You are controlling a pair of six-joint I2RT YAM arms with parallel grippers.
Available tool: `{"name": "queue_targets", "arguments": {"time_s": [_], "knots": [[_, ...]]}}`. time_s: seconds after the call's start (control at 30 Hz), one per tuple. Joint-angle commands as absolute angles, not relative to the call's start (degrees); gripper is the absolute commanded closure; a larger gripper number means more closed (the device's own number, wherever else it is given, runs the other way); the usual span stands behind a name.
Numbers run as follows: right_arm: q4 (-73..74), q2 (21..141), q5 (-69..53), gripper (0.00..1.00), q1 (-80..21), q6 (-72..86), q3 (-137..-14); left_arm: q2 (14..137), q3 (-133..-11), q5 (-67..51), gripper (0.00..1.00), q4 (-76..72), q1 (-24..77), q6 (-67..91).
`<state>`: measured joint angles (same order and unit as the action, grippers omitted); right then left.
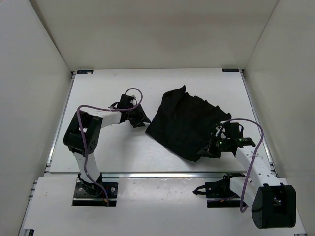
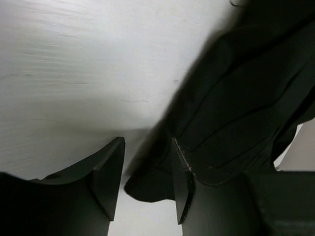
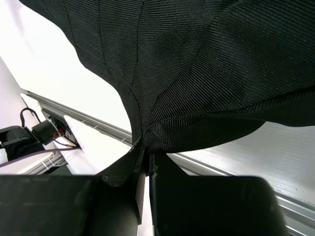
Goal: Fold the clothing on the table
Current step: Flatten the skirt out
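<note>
Two pincers: L pincer (image 2: 147, 147) apart, clothing (image 1: 182, 123) hem blurred beside it; R pincer (image 3: 146, 156) clamped on clothing, tips part-hidden by fabric.

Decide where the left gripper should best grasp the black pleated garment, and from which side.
Probably the stitched hem corner at the left edge of the garment, approached from the left, low over the table. That corner lies loose just ahead of the open left gripper, while the right gripper pinches the opposite near corner.

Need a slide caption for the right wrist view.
Right gripper shut on a bunched edge of the clothing, table below.
</note>
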<state>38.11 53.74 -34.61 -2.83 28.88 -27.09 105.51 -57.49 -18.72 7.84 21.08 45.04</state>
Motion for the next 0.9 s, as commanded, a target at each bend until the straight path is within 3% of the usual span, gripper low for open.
{"name": "queue_targets", "arguments": {"time_s": [0.0, 0.13, 0.17, 0.23, 0.27, 0.4, 0.67, 0.87], "knots": [[36.7, 52.6, -35.5, 1.00, -2.3, 28.0, -27.0, 106.3, -57.7, -18.6, 0.46, 11.2, 24.0, 43.7], [36.0, 53.3, -36.0, 1.00, -2.5, 27.8, -26.7, 104.2, -53.8, -19.4, 0.46, 7.4, 25.8, 45.4], [36.1, 53.5, -36.1, 1.00, -2.8, 27.9, -26.7, 104.3, -53.3, -19.8, 0.50, 7.0, 26.2, 46.4], [35.9, 54.0, -35.9, 1.00, -3.2, 28.3, -27.1, 104.7, -53.3, -20.2, 0.67, 6.8, 26.8, 46.5], [35.4, 54.0, -36.3, 1.00, -3.1, 28.6, -27.2, 105.1, -53.1, -20.9, 1.00, 6.6, 26.8, 46.3], [34.5, 56.8, -37.9, 1.00, -4.6, 27.5, -31.6, 101.5, -52.8, -25.7, 1.00, 4.5, 25.1, 49.0], [42.8, 60.7, -37.9, 1.00, -1.9, 29.6, -69.4, 69.4, -61.3, -21.2, 1.00, 10.3, 15.7, 58.9], [36.3, 54.8, -45.8, 1.00, 2.5, 39.8, -75.9, 54.5, -62.3, -22.8, 1.00, 11.4, 9.1, 64.2]]}}
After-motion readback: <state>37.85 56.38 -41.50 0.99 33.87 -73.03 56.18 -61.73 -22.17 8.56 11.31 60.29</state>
